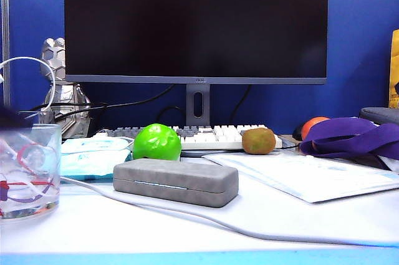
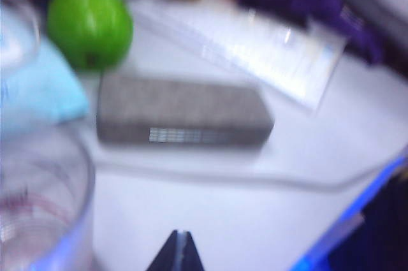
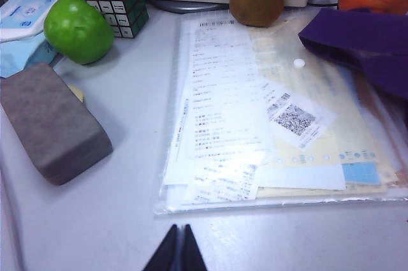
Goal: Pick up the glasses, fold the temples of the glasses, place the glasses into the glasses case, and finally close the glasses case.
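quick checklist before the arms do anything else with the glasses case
1. Glasses case closed: ok, lid down and seam shut in the exterior view.
2. Glasses inside the case: cannot tell, none visible on the table, and the closed case hides its inside.
3. Left gripper clear of the case: ok, shut, empty and held back over bare table.
4. Right gripper clear: ok, shut, holding nothing, near the edge of the document sleeve.
5. Case resting stably: ok, flat on the table beside the green ball.
6. Grey cable in front of the case: not ok, it crosses the approach path.
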Tool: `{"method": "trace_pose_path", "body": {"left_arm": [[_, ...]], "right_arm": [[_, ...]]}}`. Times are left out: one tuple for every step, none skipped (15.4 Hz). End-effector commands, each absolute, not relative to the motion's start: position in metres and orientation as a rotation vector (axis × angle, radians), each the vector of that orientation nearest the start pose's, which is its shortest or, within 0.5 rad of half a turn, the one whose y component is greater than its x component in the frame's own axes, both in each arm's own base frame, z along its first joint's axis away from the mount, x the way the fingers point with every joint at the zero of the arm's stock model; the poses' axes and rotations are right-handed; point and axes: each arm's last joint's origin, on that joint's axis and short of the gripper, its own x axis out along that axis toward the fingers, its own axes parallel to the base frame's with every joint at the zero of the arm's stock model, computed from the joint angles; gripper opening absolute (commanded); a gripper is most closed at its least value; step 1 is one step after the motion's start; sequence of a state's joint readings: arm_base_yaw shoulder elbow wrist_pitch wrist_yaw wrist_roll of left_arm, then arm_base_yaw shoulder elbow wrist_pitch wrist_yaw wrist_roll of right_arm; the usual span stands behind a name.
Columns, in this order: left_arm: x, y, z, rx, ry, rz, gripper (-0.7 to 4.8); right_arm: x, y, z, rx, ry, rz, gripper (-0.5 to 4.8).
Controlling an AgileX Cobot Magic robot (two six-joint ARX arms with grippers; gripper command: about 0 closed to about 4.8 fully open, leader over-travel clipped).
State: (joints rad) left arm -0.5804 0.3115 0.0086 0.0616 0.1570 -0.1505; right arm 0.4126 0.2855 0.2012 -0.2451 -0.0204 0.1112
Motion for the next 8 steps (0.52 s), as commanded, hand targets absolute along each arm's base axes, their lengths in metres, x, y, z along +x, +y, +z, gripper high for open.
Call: {"method": "trace_pose_path", "body": {"left_arm": [[0.095, -0.065, 0.151, -0.07, 0.214, -0.637, -0.05], [0.096, -0.062, 0.152, -0.063, 0.205, -0.588, -0.05], [0.099, -0.056, 0.152, -0.061, 0.195, -0.536, -0.05], [0.101, -0.05, 0.152, -0.067, 0.189, -0.479, -0.05], [0.102, -0.042, 0.153, -0.069, 0.182, -0.405, -0.05], [0.102, -0.034, 0.153, -0.055, 0.171, -0.339, -0.05], [0.102, -0.028, 0.153, -0.038, 0.158, -0.29, -0.05], [0.1, -0.023, 0.153, -0.019, 0.147, -0.259, -0.05]], "right_arm": [[0.098, 0.044, 0.188, 0.048, 0.337, 0.413, -0.01], [0.098, 0.044, 0.188, 0.048, 0.337, 0.413, 0.0], [0.098, 0.044, 0.188, 0.047, 0.337, 0.412, 0.0], [0.098, 0.044, 0.188, 0.048, 0.336, 0.412, -0.01], [0.098, 0.044, 0.188, 0.048, 0.337, 0.412, 0.0], [0.098, 0.044, 0.188, 0.048, 0.336, 0.411, 0.0], [0.098, 0.044, 0.188, 0.048, 0.337, 0.412, 0.0], [0.098, 0.044, 0.188, 0.048, 0.337, 0.412, 0.0]]}}
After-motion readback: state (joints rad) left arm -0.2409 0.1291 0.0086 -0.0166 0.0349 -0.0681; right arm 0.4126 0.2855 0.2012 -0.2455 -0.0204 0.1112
